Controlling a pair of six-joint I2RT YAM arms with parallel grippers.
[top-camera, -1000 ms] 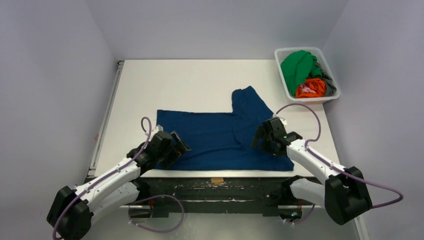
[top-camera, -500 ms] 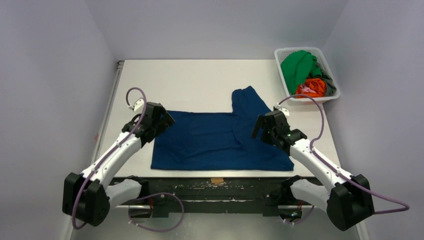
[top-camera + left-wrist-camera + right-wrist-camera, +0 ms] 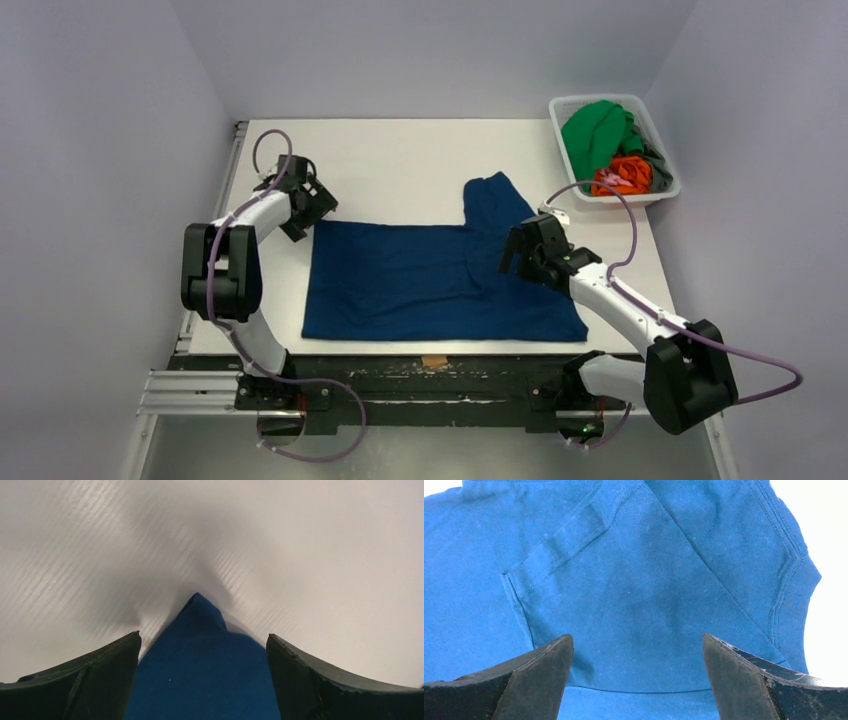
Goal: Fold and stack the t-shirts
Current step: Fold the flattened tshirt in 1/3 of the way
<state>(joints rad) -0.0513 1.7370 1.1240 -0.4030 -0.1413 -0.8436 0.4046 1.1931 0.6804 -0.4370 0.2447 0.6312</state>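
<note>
- A white table fills the middle of the space, its top plain and matt.
- Three bare walls close around it: the back wall, the left wall and the right wall, all pale lavender-grey.
- A metal rail runs along the table's left edge.
- A dark frame, scuffed with pale marks, runs below the table's near edge.
- A small tan piece of tape sits at the middle of that edge.
- Grey floor shows below the frame.
- The light is soft and even, brightest on the tabletop, and the shadows are faint.
</note>
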